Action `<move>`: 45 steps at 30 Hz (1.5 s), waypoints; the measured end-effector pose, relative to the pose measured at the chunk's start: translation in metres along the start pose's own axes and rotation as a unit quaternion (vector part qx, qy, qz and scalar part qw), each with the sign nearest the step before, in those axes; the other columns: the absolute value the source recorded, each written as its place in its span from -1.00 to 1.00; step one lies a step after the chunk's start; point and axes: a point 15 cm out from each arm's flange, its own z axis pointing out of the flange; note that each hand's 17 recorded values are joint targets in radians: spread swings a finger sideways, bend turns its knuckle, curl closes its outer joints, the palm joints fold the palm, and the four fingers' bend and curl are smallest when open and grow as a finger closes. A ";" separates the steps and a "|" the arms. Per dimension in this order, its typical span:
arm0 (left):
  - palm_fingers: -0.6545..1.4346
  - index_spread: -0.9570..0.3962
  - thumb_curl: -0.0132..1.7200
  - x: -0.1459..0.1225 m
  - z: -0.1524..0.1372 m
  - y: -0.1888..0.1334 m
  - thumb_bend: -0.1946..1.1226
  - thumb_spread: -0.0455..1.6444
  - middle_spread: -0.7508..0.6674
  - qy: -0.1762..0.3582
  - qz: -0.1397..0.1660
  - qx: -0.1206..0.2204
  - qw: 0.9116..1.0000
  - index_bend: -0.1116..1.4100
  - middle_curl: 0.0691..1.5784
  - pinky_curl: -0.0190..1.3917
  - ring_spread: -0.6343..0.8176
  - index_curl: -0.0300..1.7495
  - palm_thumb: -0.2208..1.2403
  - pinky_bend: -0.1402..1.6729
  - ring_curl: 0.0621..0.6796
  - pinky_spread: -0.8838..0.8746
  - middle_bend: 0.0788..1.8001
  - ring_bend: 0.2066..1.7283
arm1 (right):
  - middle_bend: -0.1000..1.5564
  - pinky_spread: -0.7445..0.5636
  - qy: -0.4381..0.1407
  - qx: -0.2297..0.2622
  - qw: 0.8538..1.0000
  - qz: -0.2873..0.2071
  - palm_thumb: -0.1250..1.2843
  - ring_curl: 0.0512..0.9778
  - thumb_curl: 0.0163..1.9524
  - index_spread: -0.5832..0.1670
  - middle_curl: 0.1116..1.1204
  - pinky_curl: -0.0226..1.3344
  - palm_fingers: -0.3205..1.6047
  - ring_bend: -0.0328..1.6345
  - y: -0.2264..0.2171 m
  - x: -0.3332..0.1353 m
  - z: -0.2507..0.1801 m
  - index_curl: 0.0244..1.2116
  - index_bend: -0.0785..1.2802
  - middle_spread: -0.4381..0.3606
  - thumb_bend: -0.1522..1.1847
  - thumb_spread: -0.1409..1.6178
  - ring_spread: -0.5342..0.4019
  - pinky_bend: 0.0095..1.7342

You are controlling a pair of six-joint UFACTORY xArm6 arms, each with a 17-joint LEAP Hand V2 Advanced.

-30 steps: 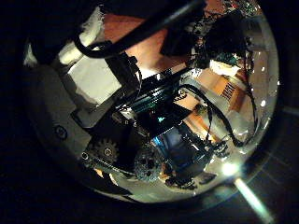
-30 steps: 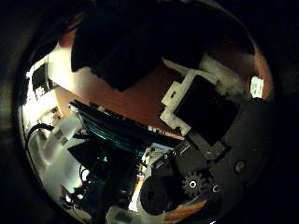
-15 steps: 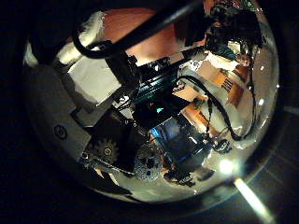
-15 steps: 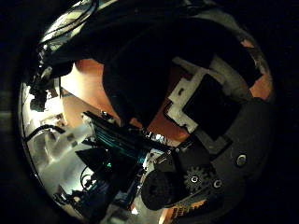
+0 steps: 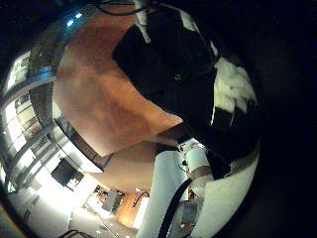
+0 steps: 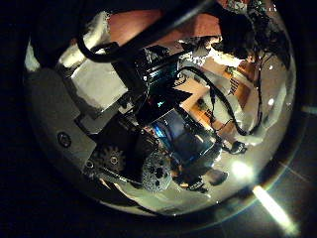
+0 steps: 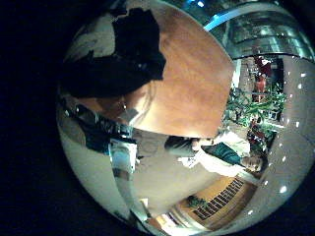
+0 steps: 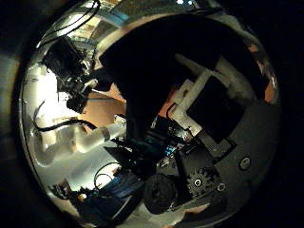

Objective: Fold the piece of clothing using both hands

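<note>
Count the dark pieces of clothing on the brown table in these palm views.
1. One dark garment lies bunched on the brown table, close under both palms; the right palm view shows it too. Folds may hide more.

From my seat I see the left robot hand (image 6: pixel 119 129) as black blocks with white plates, with dark toothed gears beside a teal-lit part. The right robot hand (image 8: pixel 204 133) is built alike: white brackets, black housings and geared wheels, on a white rounded arm.
</note>
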 end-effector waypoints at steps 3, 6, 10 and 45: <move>0.66 -0.70 -0.25 -0.012 -0.010 -0.007 -0.73 0.31 -0.81 -0.001 -0.013 0.017 1.000 -0.40 0.37 0.03 -0.70 0.63 0.35 0.54 0.57 -0.63 -0.03 0.60 | 0.68 -0.13 -0.003 -0.003 1.000 0.013 0.61 0.45 -0.39 -0.26 0.53 0.07 0.45 0.73 -0.018 0.005 0.000 0.60 0.66 -0.32 -0.79 0.48 -0.32 0.60; 0.67 -0.69 -0.25 -0.026 -0.013 -0.026 -0.73 0.31 -0.81 -0.001 -0.024 0.035 0.999 -0.40 0.37 0.03 -0.70 0.64 0.35 0.54 0.57 -0.64 -0.03 0.60 | 0.68 -0.12 -0.004 -0.018 1.000 0.022 0.61 0.46 -0.38 -0.25 0.51 0.10 0.45 0.73 -0.043 0.012 0.006 0.61 0.66 -0.31 -0.79 0.48 -0.32 0.59; 0.66 -0.69 -0.25 -0.046 -0.013 -0.058 -0.73 0.31 -0.81 -0.006 -0.042 0.063 0.997 -0.42 0.37 0.03 -0.71 0.65 0.35 0.53 0.57 -0.64 -0.03 0.59 | 0.69 -0.12 -0.005 -0.050 0.998 0.035 0.60 0.47 -0.37 -0.24 0.50 0.15 0.45 0.72 -0.081 0.020 0.027 0.62 0.67 -0.29 -0.79 0.47 -0.32 0.57; -0.41 -0.11 -0.54 -0.156 0.014 -0.158 -0.77 0.32 -0.18 0.008 -0.137 0.043 0.990 -0.70 -0.01 0.06 -0.49 0.17 -0.23 0.25 0.36 -0.51 -0.84 0.29 | -0.16 -0.01 0.043 -0.001 0.994 0.103 0.08 0.03 -0.59 -0.67 -0.13 0.00 -0.52 0.40 -0.224 0.133 0.088 -0.03 -0.46 -0.43 -0.80 0.63 -0.34 0.15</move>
